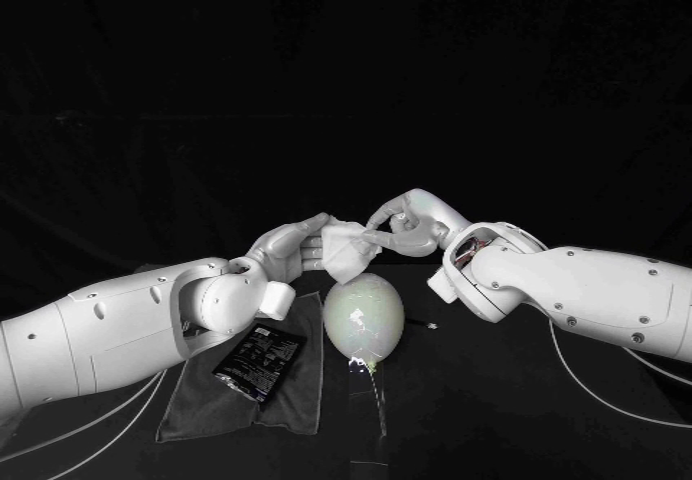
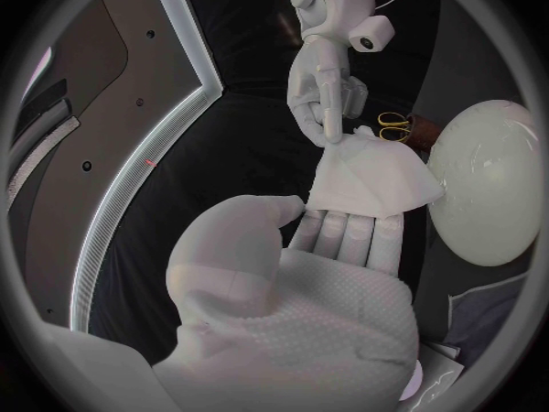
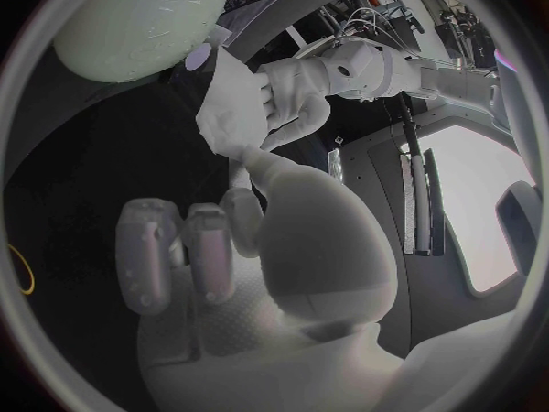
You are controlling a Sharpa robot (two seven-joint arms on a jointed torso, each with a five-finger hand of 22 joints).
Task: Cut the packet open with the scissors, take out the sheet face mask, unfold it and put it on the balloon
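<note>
Unfolding is in hand: the right robot hand pinches the crumpled mask, with the left robot hand (image 1: 289,250) part open behind it, just above the balloon (image 1: 364,315). Next they likely need to both grip it and draw apart, spreading it.

Packet (image 1: 261,362) on cloth (image 1: 202,415), left of balloon (image 1: 362,317)

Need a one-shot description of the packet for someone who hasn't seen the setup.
Find the pale balloon lying in the middle of the black table. On the robot's left of it a dark grey cloth is spread, and the packet lies on that cloth. It is the flat black rectangle with small pale print, unlike the plain cloth and the round balloon.
</note>
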